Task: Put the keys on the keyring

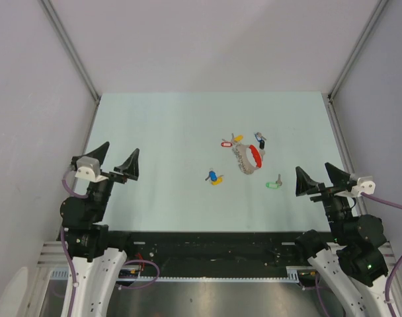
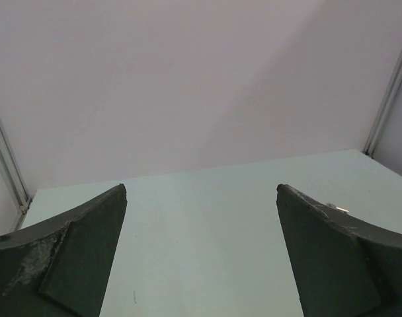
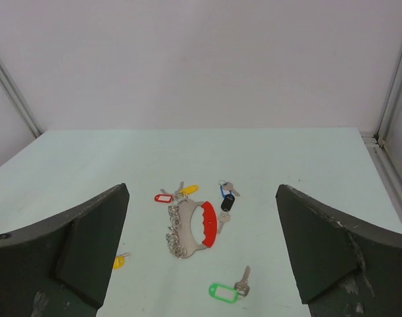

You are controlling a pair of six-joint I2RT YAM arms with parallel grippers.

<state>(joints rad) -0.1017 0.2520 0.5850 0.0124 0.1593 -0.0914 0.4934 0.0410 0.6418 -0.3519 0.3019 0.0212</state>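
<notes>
The left tool (image 1: 120, 153) and right tool (image 1: 313, 169) gape empty at the bench's (image 1: 161, 132) near edge. The keyring (image 1: 248, 158) lies toward the right edge, keys (image 1: 215, 177) scattered around it. Best to pinch the lone green key (image 1: 274, 183) by its head first, since the others perhaps touch the ring.

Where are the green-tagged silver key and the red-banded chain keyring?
Green-tagged silver key (image 3: 225, 291): right wrist view, on its green tag.
Red-banded silver chain keyring (image 3: 208, 223): right wrist view, on its red band.

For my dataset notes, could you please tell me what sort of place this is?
Probably an enclosed lab robot cell: plain white panels in metal framing wall in a pale green table, with the left arm and right arm bolted at its near edge.
</notes>
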